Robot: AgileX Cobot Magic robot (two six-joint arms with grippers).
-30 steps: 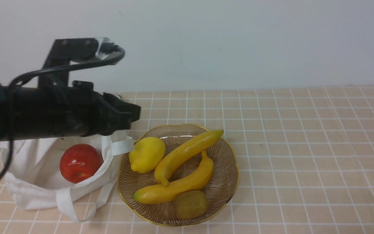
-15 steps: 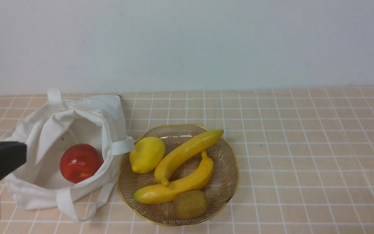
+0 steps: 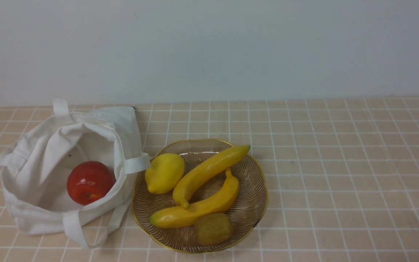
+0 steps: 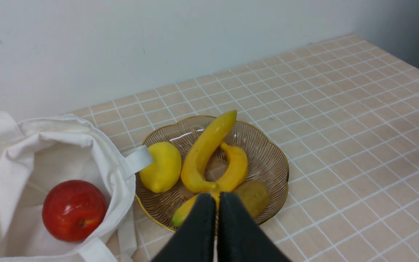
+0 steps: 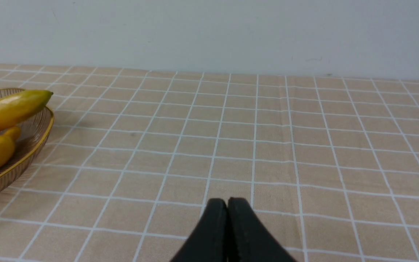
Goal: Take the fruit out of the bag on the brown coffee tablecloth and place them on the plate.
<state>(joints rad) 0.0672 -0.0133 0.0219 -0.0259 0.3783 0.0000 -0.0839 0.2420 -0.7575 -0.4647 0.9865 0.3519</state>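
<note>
Apple [image 3: 90, 182] in bag [image 3: 31, 160], straight banana [image 3: 209, 169] on plate [image 3: 255, 203]; my left pincer [image 4: 216, 197], right pincer [image 5: 227, 202] both pinched together, gripping nothing.

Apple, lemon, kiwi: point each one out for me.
apple [image 3: 90, 182], front view, middle of its red skin.
lemon [image 3: 164, 173], front view, centre of its body.
kiwi [image 3: 213, 228], front view, centre of its fuzzy top.

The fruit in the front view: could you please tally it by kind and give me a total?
Bananas: 2 (straighter banana, curved banana)
Lemon: 1
Kiwi: 1
Apple: 1
Total: 5
</note>
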